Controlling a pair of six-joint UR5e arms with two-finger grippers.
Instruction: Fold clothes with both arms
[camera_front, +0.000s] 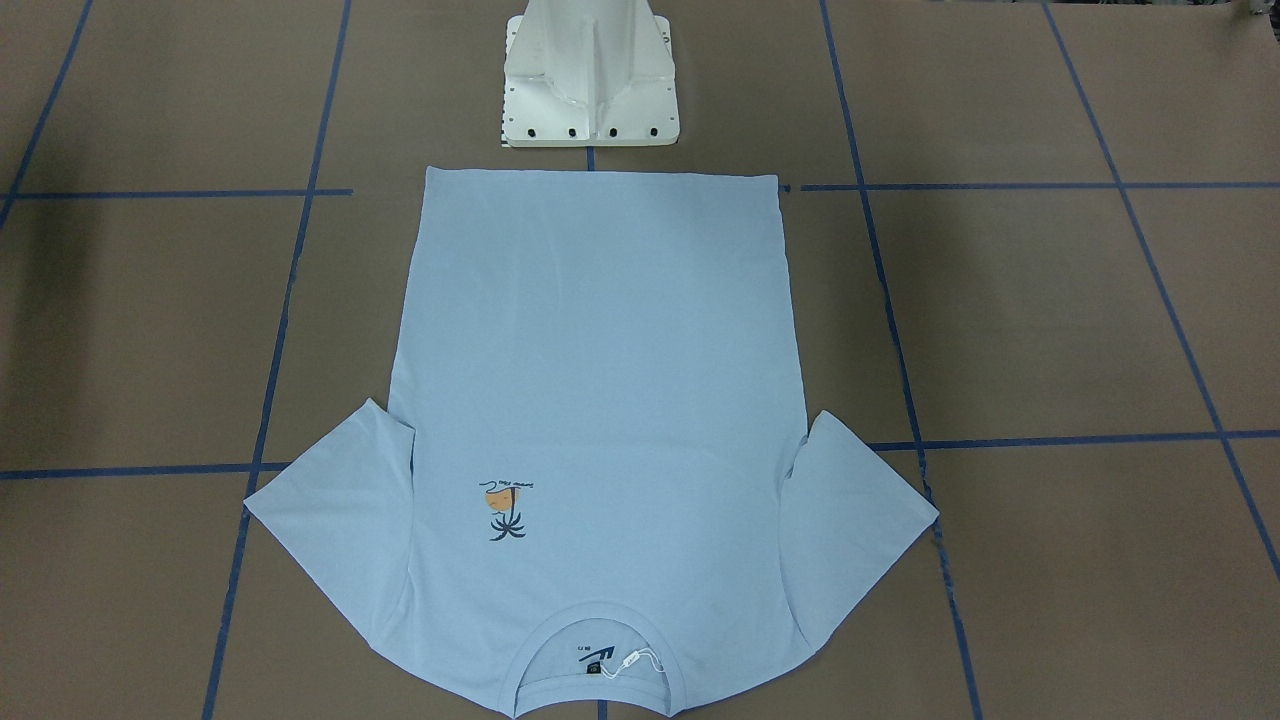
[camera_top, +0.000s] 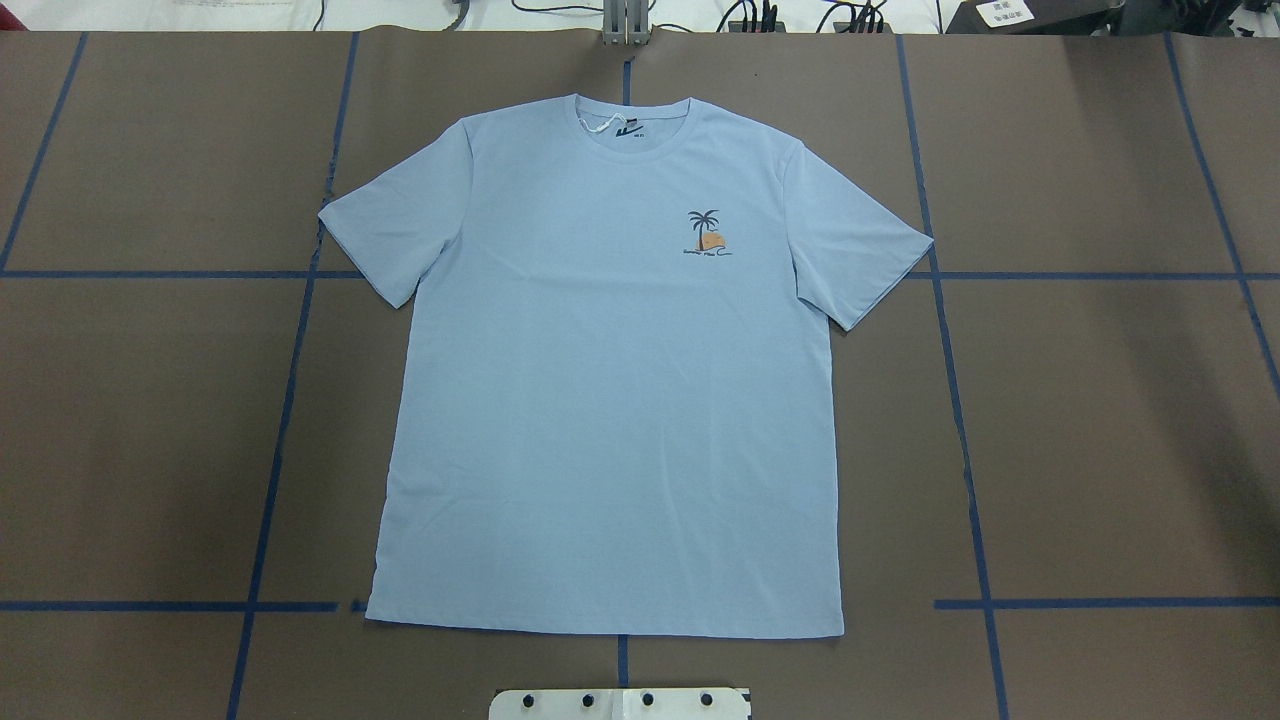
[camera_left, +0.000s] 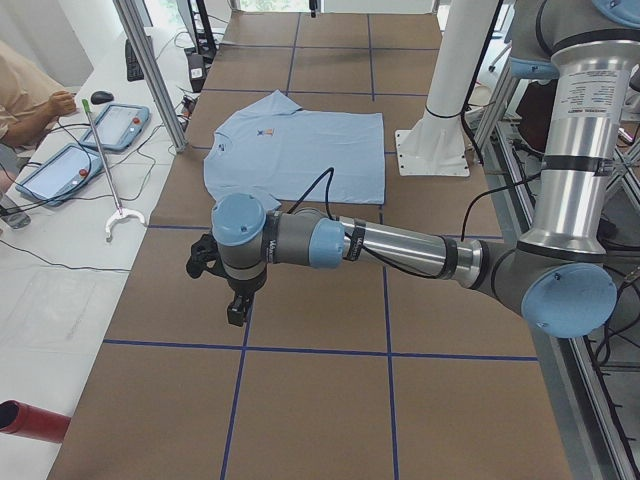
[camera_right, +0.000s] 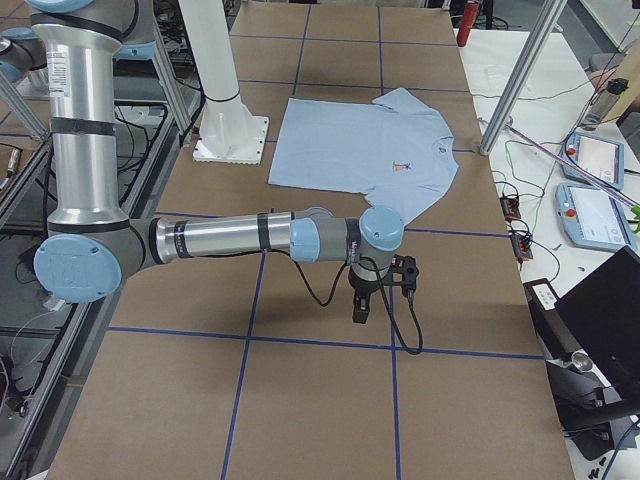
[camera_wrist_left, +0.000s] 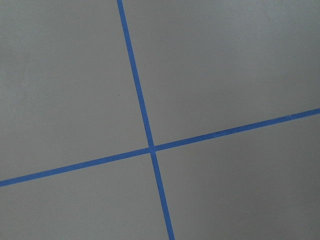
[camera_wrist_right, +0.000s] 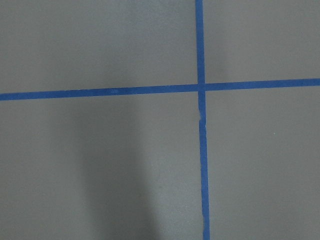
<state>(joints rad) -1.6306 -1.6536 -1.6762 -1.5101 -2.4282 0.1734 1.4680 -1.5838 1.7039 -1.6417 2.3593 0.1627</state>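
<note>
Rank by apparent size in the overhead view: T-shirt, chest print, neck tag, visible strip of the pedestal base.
1. T-shirt, by far the largest
2. Pedestal base, counting only the strip in view
3. Chest print
4. Neck tag, smallest

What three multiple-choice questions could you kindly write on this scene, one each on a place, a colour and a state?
1. Relative to the white base, the T-shirt has its collar: A nearest; B farthest; C touching.
2. The tape lines on the table are: A red; B blue; C white.
3. The T-shirt is: A folded in half; B crumpled; C spread flat.

Answers: 1 B, the hem lies by the base instead; 2 B, the grid is plainly blue; 3 C, both sleeves lie out, nothing folded.
</note>
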